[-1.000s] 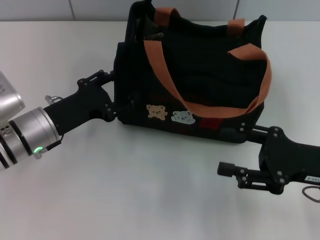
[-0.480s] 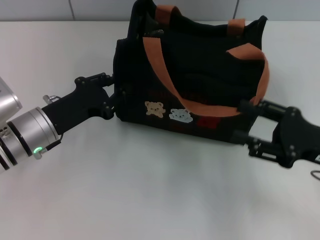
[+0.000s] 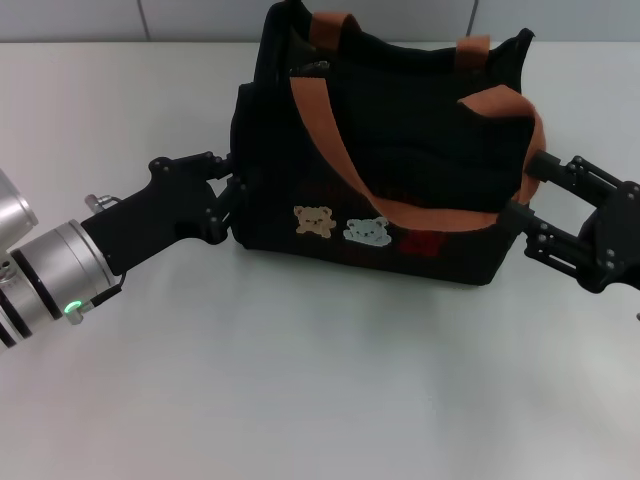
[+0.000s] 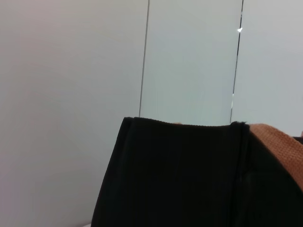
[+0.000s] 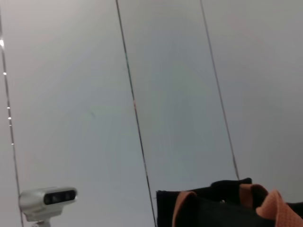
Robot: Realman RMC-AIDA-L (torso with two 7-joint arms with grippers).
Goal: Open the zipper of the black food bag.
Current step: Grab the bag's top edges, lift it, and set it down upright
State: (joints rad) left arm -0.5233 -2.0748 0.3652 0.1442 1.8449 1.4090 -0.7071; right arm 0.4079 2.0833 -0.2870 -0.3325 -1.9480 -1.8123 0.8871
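The black food bag [image 3: 400, 160] stands upright mid-table, its two orange-brown handles [image 3: 325, 140] draped over the top and its bear patches [image 3: 340, 228] facing me. A small greyish bit of the zipper [image 3: 312, 69] shows on the top edge near the far left corner. My left gripper [image 3: 228, 195] presses against the bag's left end. My right gripper [image 3: 530, 190] is open at the bag's right end, one finger high and one low, nothing between them. The bag's black side [image 4: 180, 184] fills the lower left wrist view. Its top [image 5: 213, 210] shows low in the right wrist view.
The white table [image 3: 300, 380] spreads in front of the bag, with a pale panelled wall [image 3: 200, 15] behind. A small camera on a stand [image 5: 47, 201] shows in the right wrist view.
My right gripper has moved from low over the front right of the table up and back to the bag's right end. The left arm has barely moved.
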